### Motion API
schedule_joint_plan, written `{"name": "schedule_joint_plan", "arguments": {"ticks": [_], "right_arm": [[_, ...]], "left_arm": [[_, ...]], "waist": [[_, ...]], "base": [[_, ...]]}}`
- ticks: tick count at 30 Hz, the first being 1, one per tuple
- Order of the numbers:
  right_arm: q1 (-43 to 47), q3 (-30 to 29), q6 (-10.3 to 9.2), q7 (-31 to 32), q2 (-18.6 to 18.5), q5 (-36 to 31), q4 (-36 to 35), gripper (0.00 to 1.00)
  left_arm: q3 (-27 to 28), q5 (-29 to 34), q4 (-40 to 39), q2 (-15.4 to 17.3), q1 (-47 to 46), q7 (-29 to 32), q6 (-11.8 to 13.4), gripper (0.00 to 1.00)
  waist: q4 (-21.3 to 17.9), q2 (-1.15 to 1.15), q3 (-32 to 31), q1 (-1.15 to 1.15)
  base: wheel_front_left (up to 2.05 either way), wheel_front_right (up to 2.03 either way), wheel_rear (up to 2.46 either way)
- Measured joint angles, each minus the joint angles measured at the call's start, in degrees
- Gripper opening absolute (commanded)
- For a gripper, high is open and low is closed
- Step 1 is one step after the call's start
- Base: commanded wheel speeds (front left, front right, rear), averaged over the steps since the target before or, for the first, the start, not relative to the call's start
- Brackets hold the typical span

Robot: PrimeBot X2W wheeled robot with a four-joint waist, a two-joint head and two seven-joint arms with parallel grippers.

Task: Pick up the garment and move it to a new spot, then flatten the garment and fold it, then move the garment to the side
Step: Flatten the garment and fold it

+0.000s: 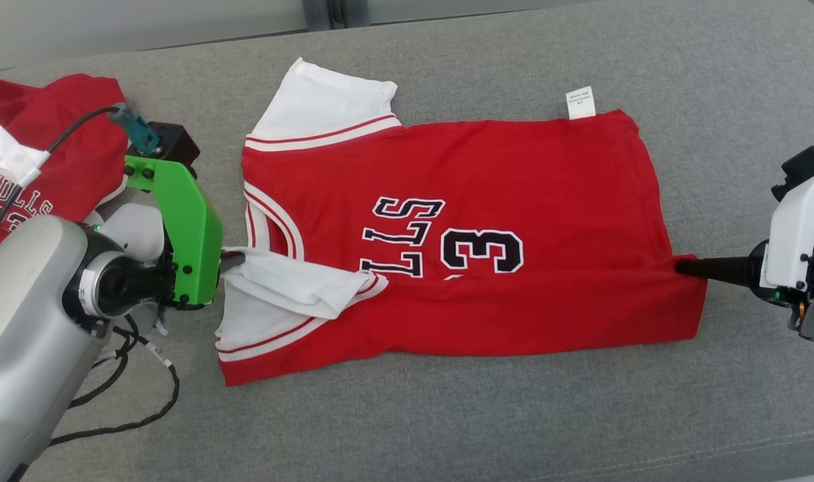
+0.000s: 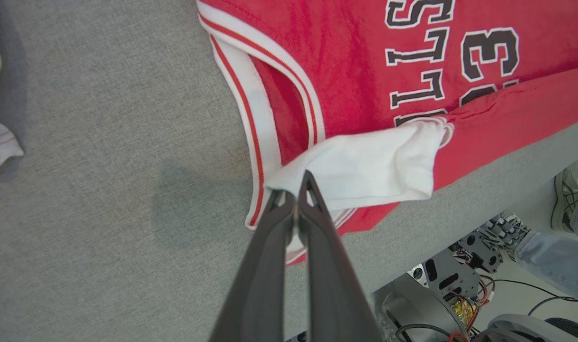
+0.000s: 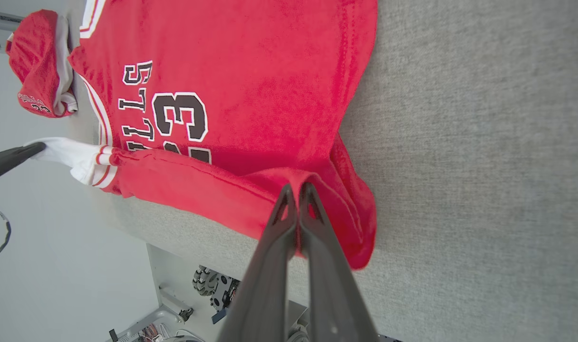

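Both point steeply down, left fingers (image 2: 263,275) and right fingers (image 1: 715,268) pinching the garment (image 1: 514,174).

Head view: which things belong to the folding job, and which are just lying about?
In the job:
- red jersey
- left gripper, shut on its white sleeve
- right gripper, shut on its hem

Lying about:
- second red garment, far left
- person's shoe, on the floor beyond the surface's edge
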Motion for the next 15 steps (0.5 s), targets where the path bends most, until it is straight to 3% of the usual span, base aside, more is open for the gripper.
{"name": "schedule_joint_plan", "arguments": {"ticks": [4,5,6,7,9,10,15], "right_arm": [[-1.4,0.9,0.0,0.6,1.6,-0.5,2.2,0.0],[-1.7,1.1,0.0,0.6,1.9,-0.7,2.5,0.07],[-2.0,1.1,0.0,0.5,2.1,-0.8,2.8,0.33],[-2.3,1.1,0.0,0.1,2.5,-1.2,3.1,0.99],[-2.4,1.2,0.0,-0.2,3.0,-1.3,3.4,1.0],[-2.4,1.2,0.0,-0.8,3.4,-1.3,3.5,1.0],[-2.3,0.3,0.0,-4.2,3.8,-2.1,3.1,1.0]], "left_arm": [[-0.3,0.6,4.4,-2.6,-1.7,-2.0,-1.7,0.0],[-0.3,0.7,5.6,-3.1,-2.1,-2.5,-1.9,0.0],[-0.3,0.7,6.5,-3.4,-2.2,-2.8,-2.2,0.0],[-0.2,0.7,7.6,-3.8,-2.3,-3.3,-2.4,0.0],[0.0,0.7,9.4,-4.4,-2.3,-4.8,-3.1,0.95],[0.1,0.9,10.4,-4.6,-2.3,-5.6,-3.5,1.0],[0.0,1.0,13.0,-4.9,-2.1,-7.5,-5.8,1.0]], "waist": [[-0.6,0.0,1.2,0.0],[-0.8,0.0,1.4,0.0],[-0.9,0.0,1.5,0.0],[-1.1,0.0,1.6,0.0],[-1.2,0.0,1.5,0.0],[-1.2,0.0,1.4,0.0],[-1.2,0.0,-0.5,0.0]], "base": [[0.0,0.0,0.0],[0.0,0.0,0.0],[0.0,0.0,0.0],[0.0,0.0,0.0],[0.0,0.0,0.0],[0.0,0.0,0.0],[0.0,0.0,0.0]]}}
